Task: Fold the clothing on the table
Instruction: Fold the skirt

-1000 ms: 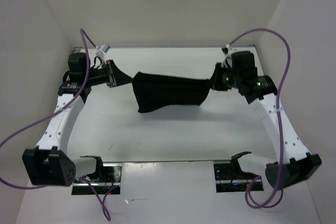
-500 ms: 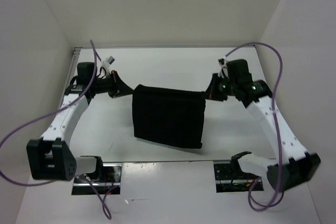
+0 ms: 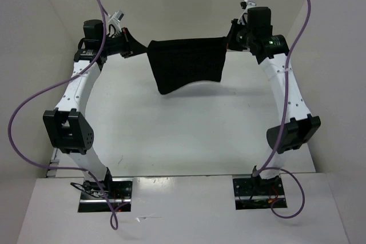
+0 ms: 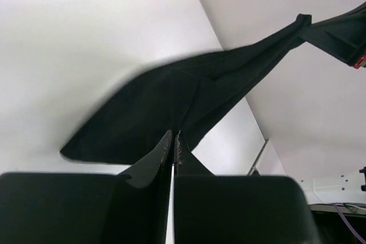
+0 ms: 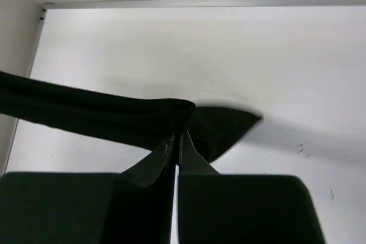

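Left claw (image 4: 173, 141) and right claw (image 5: 176, 141), each pinched tight on an upper corner of the clothing (image 3: 186, 64), hold it stretched, hanging above the worktop (image 3: 183, 135). Folding appears mid-course, with laying down and creasing left to do.

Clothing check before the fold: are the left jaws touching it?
Touching: left wrist view shows the left gripper with jaws shut on the clothing.

The black, matte clothing (image 3: 186, 64) hangs spread above the smooth white table (image 3: 183, 135), toward 12 o'clock. Its top edge is stretched taut between corners at 9 and 3, and its loose hem droops lower on the 9 o'clock side.
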`<state>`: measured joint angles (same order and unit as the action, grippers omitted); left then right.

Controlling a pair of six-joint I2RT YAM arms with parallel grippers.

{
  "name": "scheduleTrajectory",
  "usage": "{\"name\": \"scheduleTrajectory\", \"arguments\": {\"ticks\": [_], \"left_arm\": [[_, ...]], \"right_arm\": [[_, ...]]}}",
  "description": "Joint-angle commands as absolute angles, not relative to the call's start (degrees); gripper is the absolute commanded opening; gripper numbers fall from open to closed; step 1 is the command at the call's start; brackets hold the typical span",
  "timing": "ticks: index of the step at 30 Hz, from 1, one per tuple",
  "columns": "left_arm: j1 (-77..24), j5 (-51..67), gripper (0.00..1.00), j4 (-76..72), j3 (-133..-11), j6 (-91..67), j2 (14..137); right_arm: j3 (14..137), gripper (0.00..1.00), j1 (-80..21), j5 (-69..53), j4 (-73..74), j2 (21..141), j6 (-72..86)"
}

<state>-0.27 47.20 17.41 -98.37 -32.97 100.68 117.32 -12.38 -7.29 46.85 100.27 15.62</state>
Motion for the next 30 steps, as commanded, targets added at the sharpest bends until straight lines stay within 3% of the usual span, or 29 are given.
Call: {"name": "scheduleTrajectory", "arguments": {"ticks": [1, 5, 8, 14, 22, 30], "left_arm": [[0.7, 46.7, 0.02, 16.5, -98.4, -30.4, 96.3], [0.7, 46.1, 0.02, 12.7, -84.9, -29.8, 93.3], [-0.5, 46.1, 0.02, 10.6, -72.0, -29.3, 91.8], [-1.7, 44.0, 0.02, 11.3, -49.4, -29.3, 86.0], [-1.7, 40.3, 0.02, 20.7, -44.8, -28.2, 77.7], [-2.3, 40.9, 0.02, 15.1, -52.6, -31.4, 86.2]], "right_arm": [[117.9, 0.00, -10.7, -4.6, 47.8, 95.5, 12.1], [101.5, 0.00, -10.7, -8.1, 43.3, 89.8, 14.2], [81.5, 0.00, -10.7, -11.4, 39.6, 84.7, 15.8], [58.2, 0.00, -19.4, -13.1, 40.6, 73.4, 24.3], [57.6, 0.00, -26.5, -9.7, 48.8, 67.8, 32.3], [59.3, 0.00, -26.5, -4.9, 49.5, 73.0, 33.4]]}}
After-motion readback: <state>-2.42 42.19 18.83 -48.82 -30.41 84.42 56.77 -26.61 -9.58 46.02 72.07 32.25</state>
